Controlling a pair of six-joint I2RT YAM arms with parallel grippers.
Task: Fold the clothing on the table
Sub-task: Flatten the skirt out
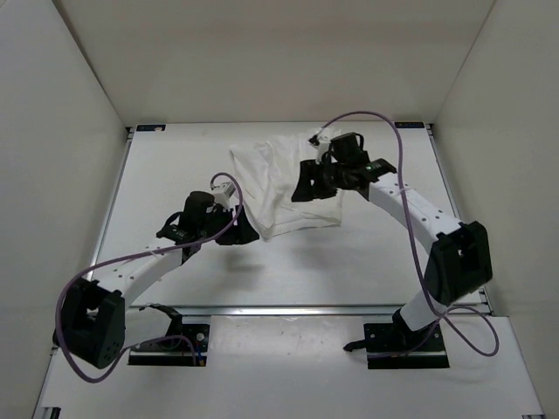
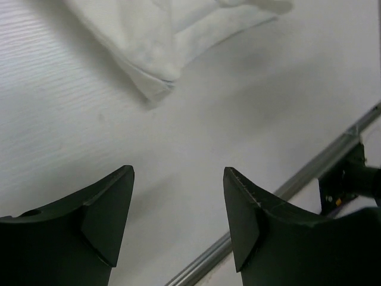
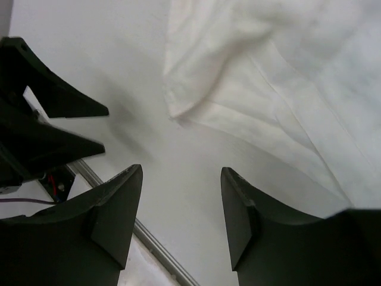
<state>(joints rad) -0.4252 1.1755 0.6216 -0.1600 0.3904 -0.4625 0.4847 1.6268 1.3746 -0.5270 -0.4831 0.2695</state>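
The clothing [image 1: 278, 179] is a white, wrinkled cloth lying partly folded on the table [image 1: 175, 166], near the middle and toward the back. My left gripper [image 1: 238, 230] is open and empty just left of the cloth's near corner [image 2: 159, 84], over bare table. In its wrist view, the left gripper [image 2: 178, 174] has that corner ahead of its fingertips. My right gripper [image 1: 306, 187] hangs over the cloth's right part, open and empty. In the right wrist view, the right gripper [image 3: 181, 170] is above bare table, with the clothing [image 3: 286, 89] spread beyond it.
White walls enclose the table on three sides. A metal rail [image 1: 306, 309] runs along the near edge, also in view as the rail [image 2: 309, 174]. The left gripper's black fingers [image 3: 47, 125] appear at the left of the right wrist view. Purple cables [image 1: 397, 166] loop over both arms.
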